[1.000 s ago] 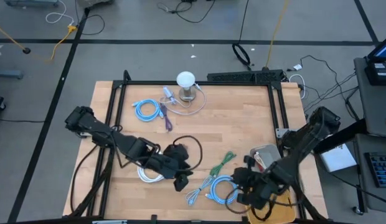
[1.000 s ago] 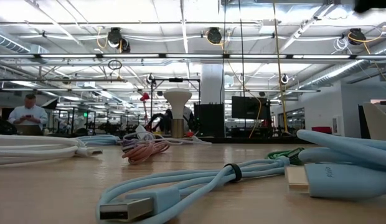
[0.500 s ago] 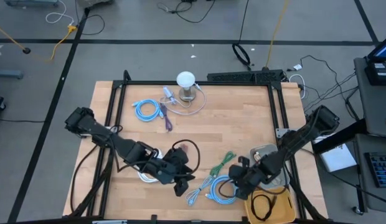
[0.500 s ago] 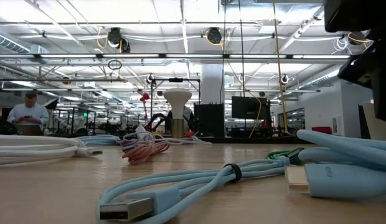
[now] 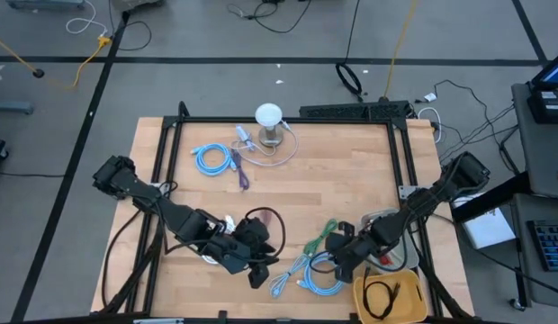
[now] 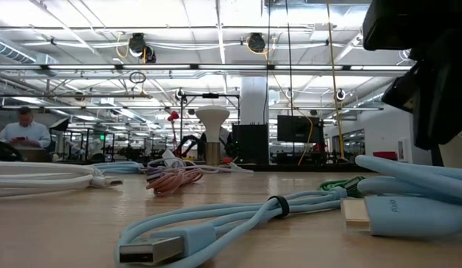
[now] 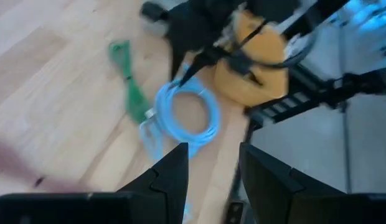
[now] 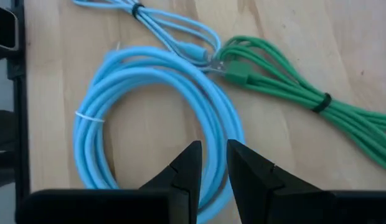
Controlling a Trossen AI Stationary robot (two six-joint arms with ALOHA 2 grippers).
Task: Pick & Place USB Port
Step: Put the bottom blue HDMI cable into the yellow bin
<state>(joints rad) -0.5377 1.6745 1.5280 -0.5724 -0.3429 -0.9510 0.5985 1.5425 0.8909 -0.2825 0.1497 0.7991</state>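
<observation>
A light-blue coiled cable [image 5: 322, 274] [image 8: 149, 124] lies flat on the table near its front right. Beside it are a green cable bundle [image 5: 322, 236] [image 8: 292, 81] and a thin light-blue USB cable [image 5: 283, 281] [image 6: 216, 223]. My right gripper [image 5: 339, 263] [image 8: 213, 146] hovers just above the coil, fingers pointing down at a slant, open by a narrow gap with nothing between them. My left gripper [image 5: 256, 273] [image 7: 211, 149] hangs open over the front middle and holds nothing. A white cable [image 5: 214, 254] lies under the left arm.
A yellow bin [image 5: 414, 301] at the front right corner holds a black cable [image 5: 380, 295]. A grey tray [image 5: 387, 220] sits behind it. Far back stand a white lamp [image 5: 269, 121], a blue coil [image 5: 210, 159], and a purple cable [image 5: 240, 171]. A black frame [image 5: 400, 153] edges the table.
My right gripper has left its place over the yellow bin, gone toward the table's left and sunk to just above the light-blue coil, tipping further down. The bin now shows with a black cable lying in it.
</observation>
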